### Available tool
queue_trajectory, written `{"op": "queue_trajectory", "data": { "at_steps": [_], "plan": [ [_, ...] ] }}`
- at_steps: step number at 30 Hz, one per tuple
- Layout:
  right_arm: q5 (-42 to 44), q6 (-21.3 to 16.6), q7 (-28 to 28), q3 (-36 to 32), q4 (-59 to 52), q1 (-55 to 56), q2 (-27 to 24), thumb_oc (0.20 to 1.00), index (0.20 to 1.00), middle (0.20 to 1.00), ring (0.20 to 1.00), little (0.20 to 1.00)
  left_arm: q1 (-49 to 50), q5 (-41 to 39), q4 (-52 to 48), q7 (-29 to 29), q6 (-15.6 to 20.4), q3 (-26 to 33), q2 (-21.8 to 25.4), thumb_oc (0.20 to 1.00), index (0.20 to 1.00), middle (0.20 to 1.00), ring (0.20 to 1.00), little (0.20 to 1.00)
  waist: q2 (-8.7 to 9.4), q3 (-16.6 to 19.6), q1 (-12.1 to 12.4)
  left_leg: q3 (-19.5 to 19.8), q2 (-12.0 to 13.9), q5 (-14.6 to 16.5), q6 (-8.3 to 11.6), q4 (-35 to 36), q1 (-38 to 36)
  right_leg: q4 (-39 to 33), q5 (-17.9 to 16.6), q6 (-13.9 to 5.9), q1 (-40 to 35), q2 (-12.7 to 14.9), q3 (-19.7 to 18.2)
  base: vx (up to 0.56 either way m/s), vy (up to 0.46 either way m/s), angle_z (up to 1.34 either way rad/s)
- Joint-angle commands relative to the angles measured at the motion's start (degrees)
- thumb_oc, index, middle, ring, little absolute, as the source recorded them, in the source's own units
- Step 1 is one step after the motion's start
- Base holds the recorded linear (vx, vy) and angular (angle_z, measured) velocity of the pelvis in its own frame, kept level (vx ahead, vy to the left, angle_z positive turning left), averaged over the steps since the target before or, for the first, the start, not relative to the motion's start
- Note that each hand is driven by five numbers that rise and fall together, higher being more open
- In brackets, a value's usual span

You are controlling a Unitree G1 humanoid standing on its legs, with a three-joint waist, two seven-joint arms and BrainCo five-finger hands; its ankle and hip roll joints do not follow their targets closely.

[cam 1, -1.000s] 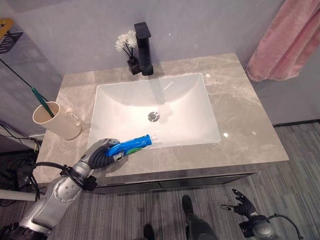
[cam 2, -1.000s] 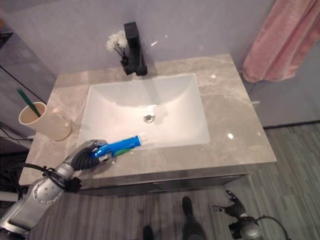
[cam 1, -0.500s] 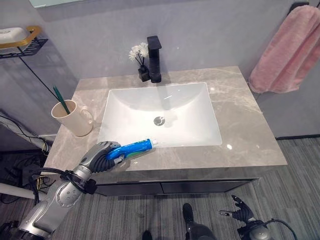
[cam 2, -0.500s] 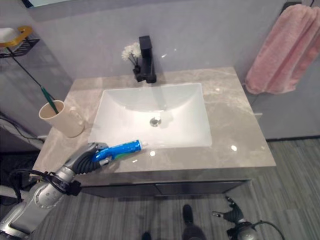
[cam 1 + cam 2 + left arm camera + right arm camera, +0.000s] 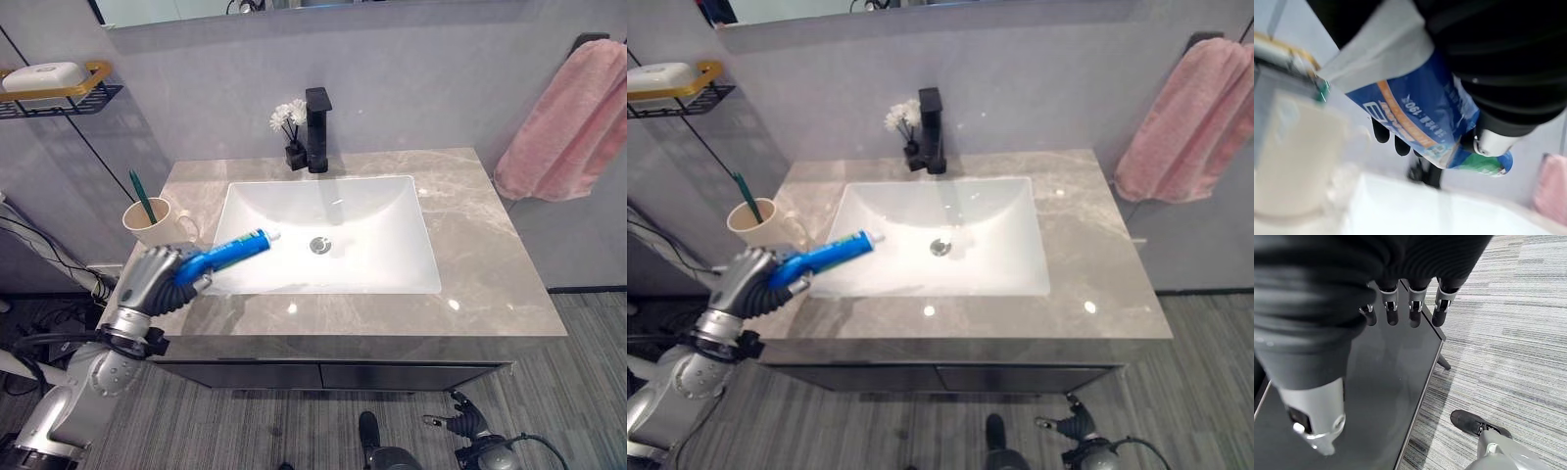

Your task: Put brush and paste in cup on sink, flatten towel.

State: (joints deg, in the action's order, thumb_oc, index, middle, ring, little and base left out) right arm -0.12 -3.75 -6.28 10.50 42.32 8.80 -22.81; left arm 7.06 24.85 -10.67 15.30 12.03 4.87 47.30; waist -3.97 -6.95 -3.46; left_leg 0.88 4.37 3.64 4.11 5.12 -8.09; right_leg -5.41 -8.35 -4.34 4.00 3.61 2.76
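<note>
1. Wall shelf [image 5: 59, 93]: we record a gold-edged rack high on the wall at far left, carrying a white soap bar [image 5: 41, 76].
2. Cup [image 5: 152, 223]: we note a cream mug with a handle standing on the left part of the worktop [image 5: 490, 264], just beside the basin's left edge. A green toothbrush [image 5: 141, 197] stands in it, leaning, with its handle rising above the rim.
3. Left hand [image 5: 152, 279]: we find it raised over the front left corner of the worktop, just in front of the cup. Its fingers are curled tight around the flat tail end of the toothpaste tube [image 5: 230, 251].
4. Toothpaste tube: blue, with a white cap. We see it held clear of the worktop, slanting up from the hand so that the cap end reaches over the left part of the sink [image 5: 392, 201]. It is outside the cup.
5. Sink: a white rectangular basin set in the grey marbled worktop, with a round drain [image 5: 319, 245] near its middle.
6. Tap [image 5: 317, 128]: a black block-shaped faucet at the back edge of the basin. Just beside it stands a small dark vase of white flowers [image 5: 287, 119].
7. Towel [image 5: 568, 122]: pink, hanging bunched on the wall at far right, beyond the worktop's edge.
8. Right hand [image 5: 1400, 308]: we see it low down near the striped floor, in front of the dark cabinet. Its fingers are relaxed and hold nothing.
</note>
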Motion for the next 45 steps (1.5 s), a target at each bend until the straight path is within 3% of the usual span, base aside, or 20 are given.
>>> {"op": "queue_trajectory", "data": {
  "at_steps": [1, 4, 9, 10, 12, 17, 26, 35, 45],
  "plan": [
    [1.24, -1.61, -0.73, 2.12, 1.35, -1.42, -0.25, 1.0, 1.0, 1.0, 1.0, 1.0, -3.51, 0.44, -2.01, 6.64, 0.57, 6.06, 5.04, 0.2, 0.2, 0.2, 0.2, 0.2, 2.26, 2.25, -0.33, -1.31, -1.35, -2.8, 1.24, -0.12, 3.27, 0.41, 8.19, -2.78, -9.53, 2.95, -0.18, 0.0, -0.001, 0.05],
    [1.11, -1.66, -0.38, 2.45, 1.76, -1.23, -0.53, 1.0, 1.0, 1.0, 1.0, 1.0, -4.27, 1.25, -1.13, 9.17, -0.3, 11.04, 8.68, 0.2, 0.2, 0.2, 0.2, 0.2, 1.89, 2.38, -0.02, -1.07, -1.53, -2.91, 1.26, -0.12, 3.27, 0.41, 8.11, -2.83, -9.71, 3.17, 0.2, 0.0, 0.0, 0.04],
    [0.79, -1.77, 0.53, 3.03, 2.09, -1.1, -0.84, 1.0, 1.0, 1.0, 1.0, 1.0, -5.38, 1.13, 3.97, 11.21, -0.84, 14.56, 13.62, 0.2, 0.2, 0.2, 0.2, 0.2, 1.39, 2.58, -0.13, -1.04, -1.81, -3.08, 1.28, -0.12, 3.38, 0.41, 8.02, -3.01, -9.62, 3.37, 0.22, 0.0, 0.0, 0.0],
    [0.62, -1.98, 0.81, 2.96, 2.14, -0.9, -1.36, 1.0, 1.0, 1.0, 1.0, 1.0, -5.39, 1.06, 7.6, 12.02, -1.41, 16.48, 16.98, 0.2, 0.2, 0.2, 0.2, 0.2, 0.96, 2.68, -0.03, -1.01, -1.92, -3.14, 1.31, -0.12, 3.45, 0.41, 7.91, -3.13, -9.5, 3.53, 0.22, 0.0, 0.0, 0.0],
    [0.58, -2.08, 0.9, 3.03, 2.05, -0.81, -1.38, 1.0, 1.0, 1.0, 1.0, 1.0, -5.29, 1.26, 8.36, 12.2, -1.4, 17.12, 18.36, 0.2, 0.2, 0.2, 0.2, 0.2, 1.01, 2.74, -0.08, -1.06, -1.93, -3.15, 1.32, -0.12, 3.49, 0.41, 7.89, -3.2, -9.44, 3.57, 0.25, 0.0, 0.0, 0.0],
    [0.61, -2.83, 0.97, 2.82, 2.45, -0.88, -2.15, 1.0, 1.0, 1.0, 1.0, 1.0, -4.52, 4.9, 13.58, 13.31, -2.6, 19.97, 27.33, 0.2, 0.2, 0.2, 0.2, 0.2, 0.22, 2.9, 0.09, -1.01, -2.23, -3.33, 1.26, -0.12, 3.74, 0.41, 7.69, -3.54, -9.27, 3.87, 0.42, 0.0, 0.0, 0.0],
    [0.66, -4.39, 1.08, 3.82, 2.68, -1.82, -2.94, 1.0, 1.0, 1.0, 1.0, 1.0, -3.99, 13.78, 20.95, 13.78, -3.44, 18.48, 41.43, 0.2, 0.2, 0.2, 0.2, 0.2, -1.01, 3.2, 0.0, -0.93, -2.58, -3.65, 1.2, -0.12, 3.98, 0.41, 7.43, -4.11, -9.0, 4.32, 0.51, 0.0, 0.0, 0.0],
    [0.5, -5.16, 1.17, 4.13, 1.99, -1.32, -3.15, 1.0, 1.0, 1.0, 1.0, 1.0, -4.99, 16.75, 22.88, 12.62, -2.27, 14.99, 48.05, 0.2, 0.2, 0.2, 0.2, 0.2, -1.68, 3.24, -0.14, -1.05, -2.8, -3.69, 1.03, -0.12, 4.22, 0.41, 7.18, -4.54, -8.6, 4.47, 0.37, 0.0, 0.0, 0.0],
    [0.36, -5.56, 0.95, 3.26, 0.91, -0.36, -3.35, 1.0, 1.0, 1.0, 1.0, 1.0, -2.39, 17.9, 24.85, 11.11, -1.35, 14.02, 49.14, 0.2, 0.2, 0.2, 0.2, 0.2, -2.49, 2.7, -0.19, -2.12, -3.3, -3.32, 0.58, -0.12, 3.8, 0.41, 7.01, -5.0, -8.18, 4.85, -0.58, 0.0, 0.005, -0.01]
  ]
}}
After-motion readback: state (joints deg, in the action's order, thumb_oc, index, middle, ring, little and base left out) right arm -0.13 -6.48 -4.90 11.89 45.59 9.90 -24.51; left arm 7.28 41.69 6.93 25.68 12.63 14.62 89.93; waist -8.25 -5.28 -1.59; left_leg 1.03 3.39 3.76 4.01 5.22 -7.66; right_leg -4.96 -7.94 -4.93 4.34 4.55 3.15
